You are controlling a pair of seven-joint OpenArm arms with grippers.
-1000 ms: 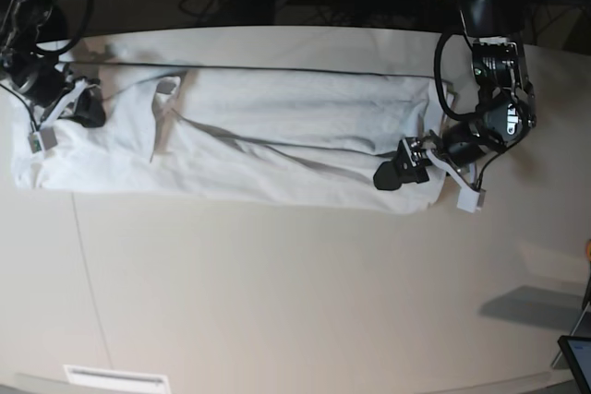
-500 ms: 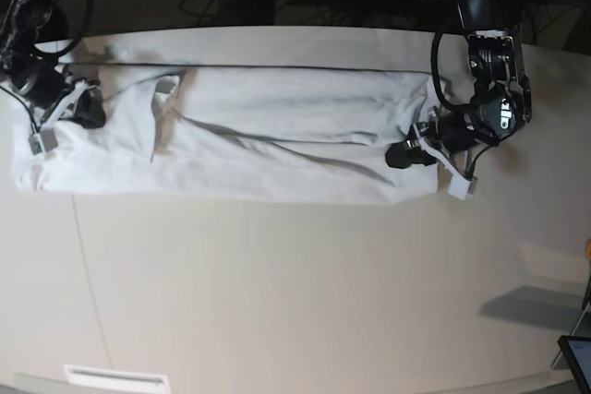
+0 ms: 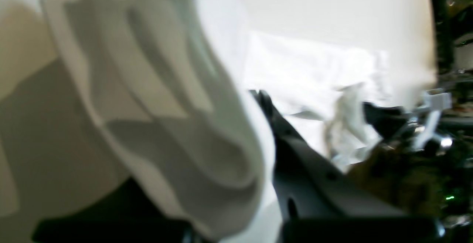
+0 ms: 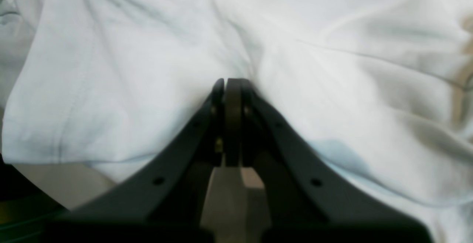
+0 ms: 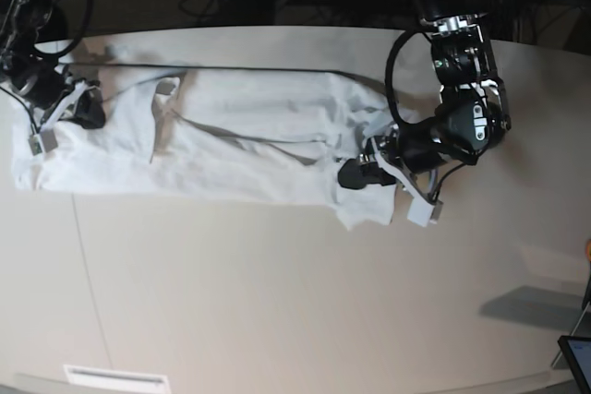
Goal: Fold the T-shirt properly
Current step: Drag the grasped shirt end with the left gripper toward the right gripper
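The T-shirt [image 5: 249, 140], large, plain white, soft cloth, is clamped at its right end by the left gripper [image 5: 355, 175] and lifted leftward; the right gripper [image 4: 229, 84] pinches its far-left end; lengthwise fold done, crosswise fold barely begun

The bench [image 5: 277, 302] is off-white and broad, with a thin seam running down its left part. On it lies the T-shirt [image 5: 240, 145] — white, wrinkled, stretched lengthwise along the far side, its right end bunched and lifted off the surface.
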